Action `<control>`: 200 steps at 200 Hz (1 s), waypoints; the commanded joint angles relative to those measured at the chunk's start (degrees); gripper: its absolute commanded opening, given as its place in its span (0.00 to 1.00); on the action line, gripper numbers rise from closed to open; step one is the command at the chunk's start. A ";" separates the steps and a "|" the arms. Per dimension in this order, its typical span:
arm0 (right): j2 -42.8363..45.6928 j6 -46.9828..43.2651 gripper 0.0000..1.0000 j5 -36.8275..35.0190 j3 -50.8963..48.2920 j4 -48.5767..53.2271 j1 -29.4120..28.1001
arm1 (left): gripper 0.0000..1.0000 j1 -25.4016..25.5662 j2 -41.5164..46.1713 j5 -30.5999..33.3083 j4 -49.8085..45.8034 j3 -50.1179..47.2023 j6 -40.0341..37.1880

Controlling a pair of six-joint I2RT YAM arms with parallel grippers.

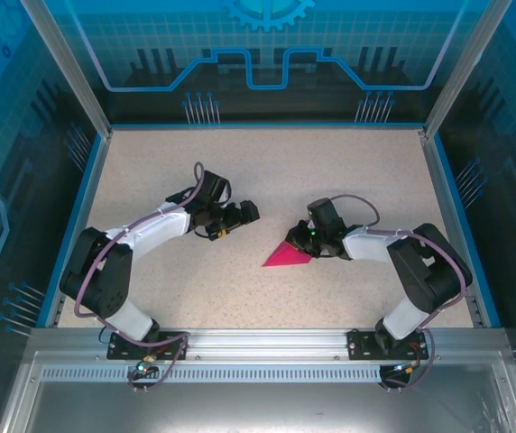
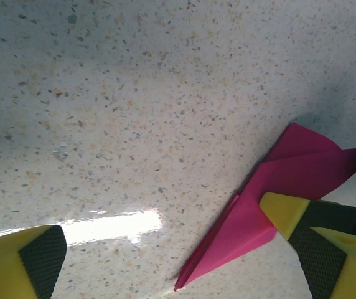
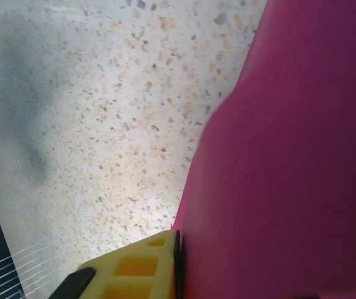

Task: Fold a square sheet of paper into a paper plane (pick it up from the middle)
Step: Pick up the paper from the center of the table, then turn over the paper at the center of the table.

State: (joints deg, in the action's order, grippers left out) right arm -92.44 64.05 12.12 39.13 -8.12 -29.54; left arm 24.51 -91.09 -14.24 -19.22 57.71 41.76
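Right claw (image 1: 301, 244) pinching smooth magenta paper plane (image 1: 286, 257), pointed dart, speckled tabletop (image 1: 330, 171)

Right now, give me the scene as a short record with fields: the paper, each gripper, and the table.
Paper: pink paper plane, folded to a narrow point, its tip toward the left
Left gripper: open, empty, to the left of the plane and apart from it
Right gripper: at the plane's wide end, closed on it as far as shows
Table: speckled beige, the plane's tip resting on it
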 commanded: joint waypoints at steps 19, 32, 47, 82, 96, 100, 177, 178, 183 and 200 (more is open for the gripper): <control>7.26 -6.21 0.09 6.52 2.93 -2.13 3.27 | 0.99 -1.39 1.72 -14.60 6.18 -2.15 2.11; 8.60 -7.36 0.08 11.21 3.39 -4.15 4.94 | 0.99 -1.65 2.31 -19.24 8.75 -3.10 3.55; 9.20 -7.80 0.08 18.24 4.65 -6.57 6.73 | 0.99 -1.64 2.99 -25.01 14.17 -4.61 6.90; 8.89 -3.91 0.08 28.36 7.56 -12.39 9.31 | 0.99 -1.65 4.77 -32.20 29.68 -8.83 17.75; 8.38 -1.58 0.09 30.41 8.78 -13.84 9.50 | 0.99 -1.53 4.88 -33.40 34.86 -10.11 21.32; 8.14 -0.83 0.09 30.96 9.08 -14.35 9.46 | 0.99 -1.50 4.75 -33.87 36.92 -10.38 22.48; 5.86 2.86 0.12 36.31 13.14 -15.21 7.92 | 0.67 -1.33 0.77 -36.65 55.54 -10.77 30.46; 5.87 2.85 0.12 36.40 13.15 -15.15 7.92 | 0.67 -1.32 0.80 -36.61 55.58 -10.82 30.47; 5.79 2.71 0.12 36.55 13.16 -14.86 8.01 | 0.64 -1.26 0.71 -36.57 55.84 -10.91 30.47; 5.62 1.80 0.12 36.46 13.31 -13.03 8.03 | 0.53 -1.31 0.66 -36.58 56.46 -11.19 30.51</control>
State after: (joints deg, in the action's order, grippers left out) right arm -86.28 67.07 46.46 50.87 -23.97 -21.10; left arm 23.38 -89.67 -48.95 31.94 47.37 71.18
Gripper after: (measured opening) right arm 0.121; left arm 0.589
